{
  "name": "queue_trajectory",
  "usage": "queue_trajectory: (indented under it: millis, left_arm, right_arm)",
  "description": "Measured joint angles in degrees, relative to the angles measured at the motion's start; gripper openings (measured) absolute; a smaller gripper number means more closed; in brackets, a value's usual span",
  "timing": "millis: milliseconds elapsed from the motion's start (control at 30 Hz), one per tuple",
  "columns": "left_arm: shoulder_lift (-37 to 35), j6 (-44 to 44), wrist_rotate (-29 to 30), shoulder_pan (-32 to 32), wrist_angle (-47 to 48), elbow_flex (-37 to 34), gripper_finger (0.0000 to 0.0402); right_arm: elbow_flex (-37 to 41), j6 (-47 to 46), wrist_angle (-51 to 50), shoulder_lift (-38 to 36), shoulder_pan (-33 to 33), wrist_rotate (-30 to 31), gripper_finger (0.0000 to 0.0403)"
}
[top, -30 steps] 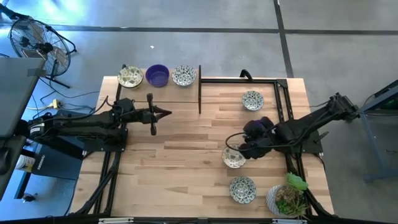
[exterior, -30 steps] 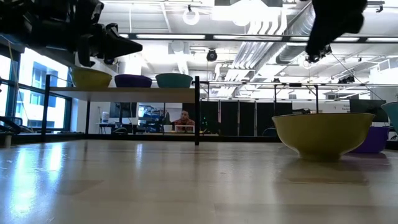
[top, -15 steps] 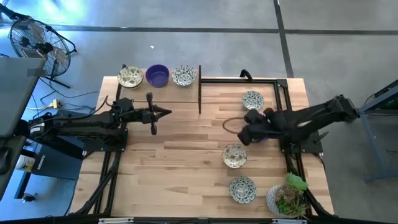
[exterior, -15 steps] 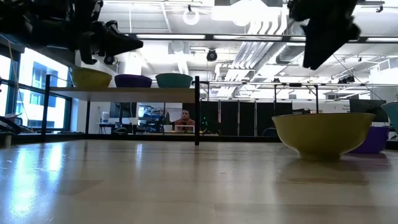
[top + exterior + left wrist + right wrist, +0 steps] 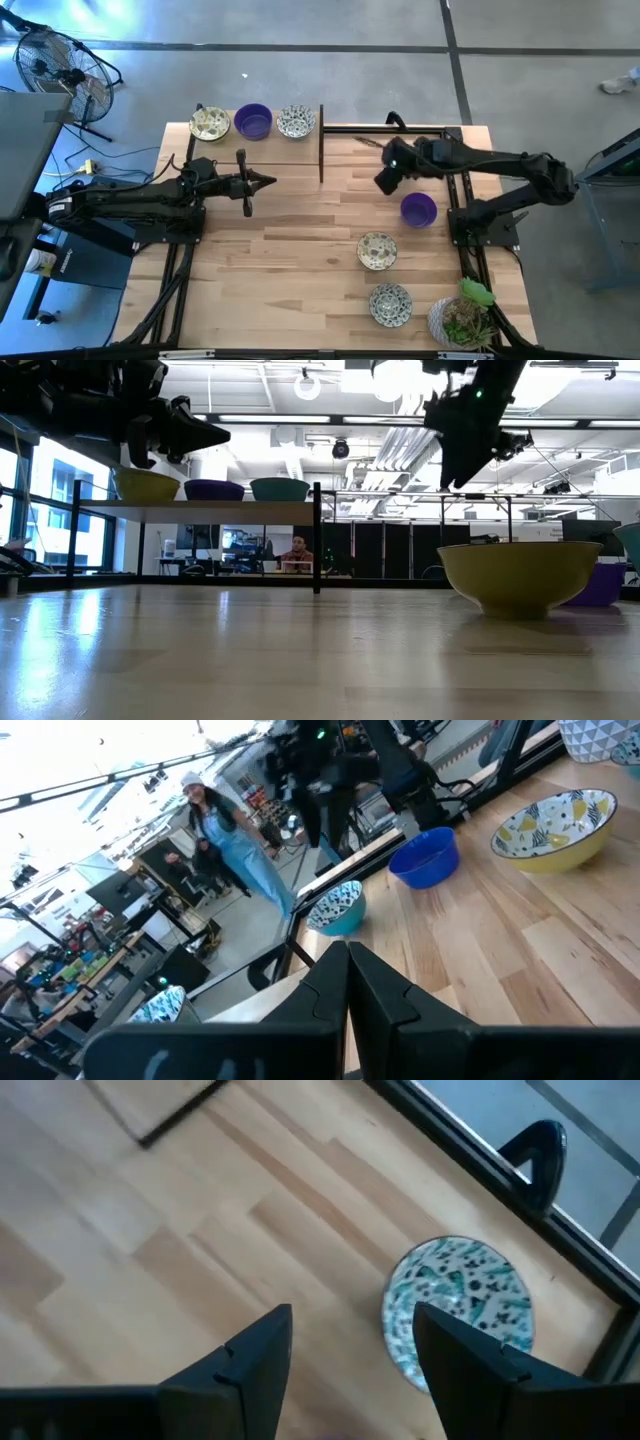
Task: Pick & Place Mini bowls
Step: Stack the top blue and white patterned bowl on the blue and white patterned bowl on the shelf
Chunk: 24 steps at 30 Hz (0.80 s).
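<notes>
Several mini bowls show. Three stand on a raised shelf [image 5: 255, 138] at the far left: a patterned one [image 5: 210, 123], a purple one [image 5: 253, 122] and another patterned one [image 5: 296, 121]. On the table's right half sit a purple bowl [image 5: 418, 209] and two patterned bowls [image 5: 377, 250] [image 5: 390, 303]. My right gripper [image 5: 386, 178] hangs open, high above the table near the far right. Below it stands a teal-patterned bowl [image 5: 460, 1315], which the arm hides in the high view. My left gripper [image 5: 268, 181] is shut and empty, raised over the table's left half.
A white pot with a green plant [image 5: 460, 320] stands at the near right corner. A dark upright post [image 5: 321, 145] ends the shelf, and a black frame [image 5: 455, 150] runs along the far and right edges. People stand in the room behind [image 5: 225, 840].
My right gripper has gone from above the patterned bowl at the middle right toward the table's far edge, past the purple bowl, and now hangs over the far-right patterned bowl. The bowls have stayed where they were.
</notes>
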<state>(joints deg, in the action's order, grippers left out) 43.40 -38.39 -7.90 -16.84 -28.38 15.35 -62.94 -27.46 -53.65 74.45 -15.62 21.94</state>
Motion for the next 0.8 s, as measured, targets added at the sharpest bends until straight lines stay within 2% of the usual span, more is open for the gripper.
queue_trajectory:
  millis: [200, 433, 667, 800]
  left_arm:
    - [0.00, 0.24, -0.09, -0.01, 1.00, 0.00, 0.0001]
    - [0.00, 0.24, -0.11, -0.01, 1.32, 0.00, 0.0001]
    - [0.00, 0.26, -0.20, 0.00, 1.59, 0.00, 0.0001]
    - [0.01, 0.26, -0.24, 0.00, 1.58, 0.00, 0.0001]
  right_arm:
    - [0.00, 6.39, -0.02, 6.45, -7.39, -3.13, 0.0220]
    - [0.00, 9.75, -0.06, 13.08, -11.50, -4.78, 0.0221]
    - [0.37, 10.18, 0.63, 15.85, -13.63, -5.80, 0.0218]
    - [4.85, 9.91, 5.21, 15.86, -14.74, -7.83, 0.0216]
